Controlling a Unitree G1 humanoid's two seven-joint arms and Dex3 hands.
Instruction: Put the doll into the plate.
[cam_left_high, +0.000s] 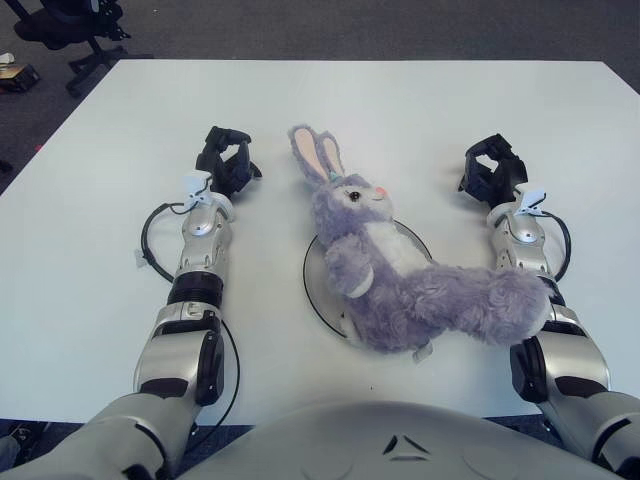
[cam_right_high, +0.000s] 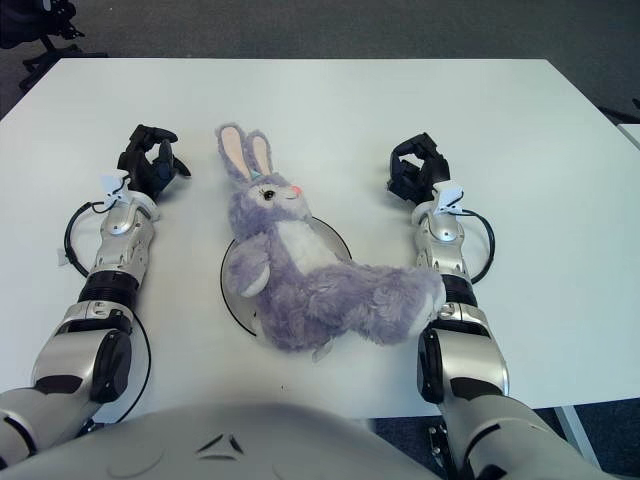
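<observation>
A purple plush rabbit doll (cam_left_high: 400, 270) with pink-lined ears lies across a white plate (cam_left_high: 316, 280) in the middle of the table; its legs stick out past the plate's right side toward my right forearm. My left hand (cam_left_high: 226, 160) shows to the left of the doll, apart from it, its fingers curled and holding nothing. My right hand (cam_left_high: 492, 168) shows to the right of the doll, apart from it, its fingers curled and holding nothing.
The white table (cam_left_high: 400, 100) stretches far behind the doll. A black office chair (cam_left_high: 70, 30) stands on the dark carpet beyond the table's far left corner.
</observation>
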